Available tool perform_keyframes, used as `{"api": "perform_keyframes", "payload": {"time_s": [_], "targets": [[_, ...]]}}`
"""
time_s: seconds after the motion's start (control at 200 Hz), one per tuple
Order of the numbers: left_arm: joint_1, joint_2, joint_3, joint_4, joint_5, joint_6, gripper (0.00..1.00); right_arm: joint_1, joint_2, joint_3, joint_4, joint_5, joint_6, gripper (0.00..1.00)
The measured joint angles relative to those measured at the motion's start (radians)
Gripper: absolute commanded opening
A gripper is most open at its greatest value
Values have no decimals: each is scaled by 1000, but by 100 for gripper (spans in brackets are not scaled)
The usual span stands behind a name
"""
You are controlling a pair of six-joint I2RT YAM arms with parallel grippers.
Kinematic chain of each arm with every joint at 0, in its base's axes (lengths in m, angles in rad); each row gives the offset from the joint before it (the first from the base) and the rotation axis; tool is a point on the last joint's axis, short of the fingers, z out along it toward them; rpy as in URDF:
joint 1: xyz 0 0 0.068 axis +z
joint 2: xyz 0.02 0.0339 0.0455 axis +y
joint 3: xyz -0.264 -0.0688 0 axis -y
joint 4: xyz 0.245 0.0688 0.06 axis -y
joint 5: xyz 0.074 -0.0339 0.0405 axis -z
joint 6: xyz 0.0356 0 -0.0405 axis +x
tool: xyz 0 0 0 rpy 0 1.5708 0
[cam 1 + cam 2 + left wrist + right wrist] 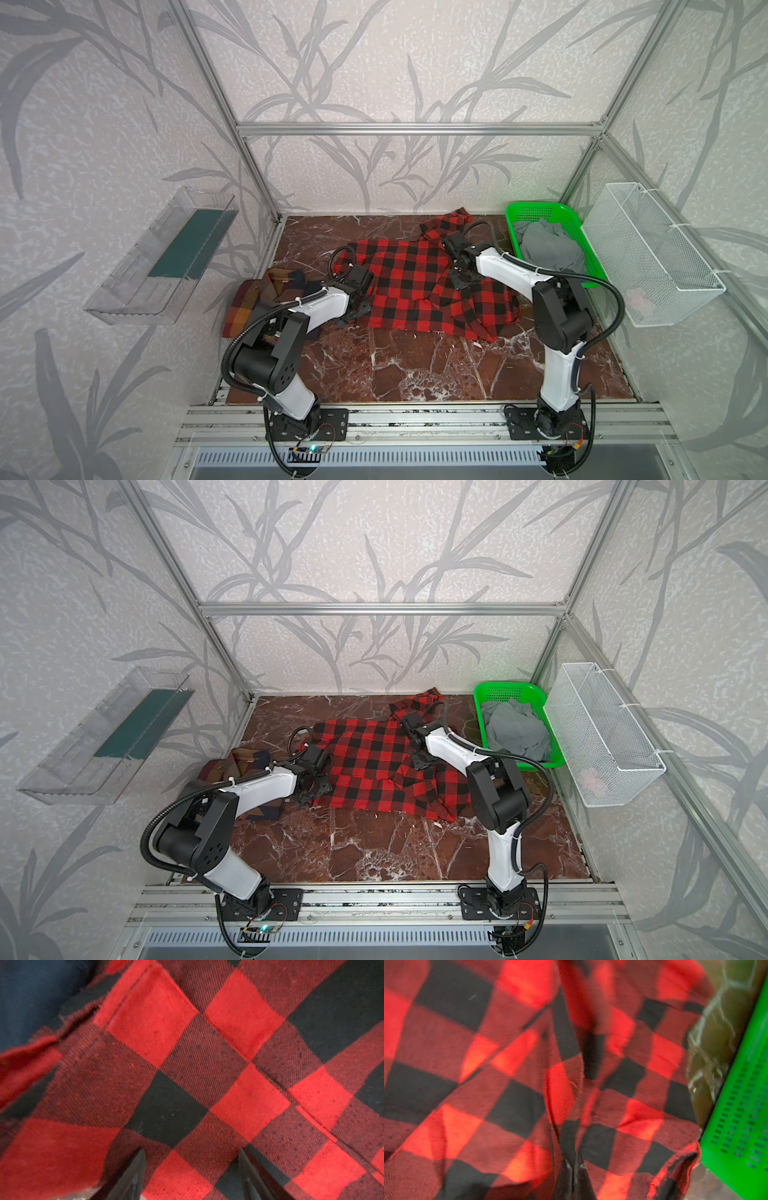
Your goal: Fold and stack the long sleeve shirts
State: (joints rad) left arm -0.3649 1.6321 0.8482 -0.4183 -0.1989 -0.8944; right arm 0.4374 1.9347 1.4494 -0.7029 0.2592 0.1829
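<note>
A red-and-black check long sleeve shirt [399, 286] [365, 766] lies spread and rumpled on the marble table, one sleeve trailing toward the back. A brown plaid shirt [249, 299] [220, 769] lies at the left, partly hidden under my left arm. My left gripper [353, 316] [192, 1151] is open, its fingers just over the check cloth [249, 1103] at the shirt's left edge. My right gripper [459, 282] [574, 1164] is shut on a raised fold of the check shirt [508, 1105] near its right side.
A green basket [536, 212] [741, 1115] holding grey cloth [548, 249] stands at the back right, close to my right arm. A white wire basket [656, 257] hangs on the right wall and a clear bin [166, 257] on the left wall. Bare marble [415, 365] shows in front.
</note>
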Motion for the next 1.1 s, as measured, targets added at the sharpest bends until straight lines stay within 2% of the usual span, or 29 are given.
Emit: {"api": "perform_keyframes", "payload": {"time_s": [0.16, 0.22, 0.335, 0.465, 0.575, 0.685, 0.845, 0.945, 1.1], "targets": [[0, 2, 0, 0, -11, 0, 72, -164, -77, -126, 90, -151, 116, 0], [0, 2, 0, 1, -12, 0, 72, -196, -80, -164, 110, -188, 150, 1], [0, 2, 0, 0, -12, 0, 72, -233, -80, -229, 133, -242, 204, 14], [1, 2, -2, 0, -16, 0, 73, -236, -80, -233, 134, -245, 225, 23], [1, 2, -2, 1, -17, 0, 72, -210, -80, -209, 109, -205, 208, 33], [1, 2, -2, 1, -17, 0, 73, -136, -80, -136, 92, -145, 165, 39], [1, 3, -2, 1, -18, 0, 72, -1, -58, -3, 110, -21, 25, 43], [1, 3, -2, 0, -18, 0, 72, 72, 26, 138, 132, 58, -53, 44], [1, 3, -1, -2, -18, 0, 72, 96, 150, 240, 187, 132, -152, 44]]}}
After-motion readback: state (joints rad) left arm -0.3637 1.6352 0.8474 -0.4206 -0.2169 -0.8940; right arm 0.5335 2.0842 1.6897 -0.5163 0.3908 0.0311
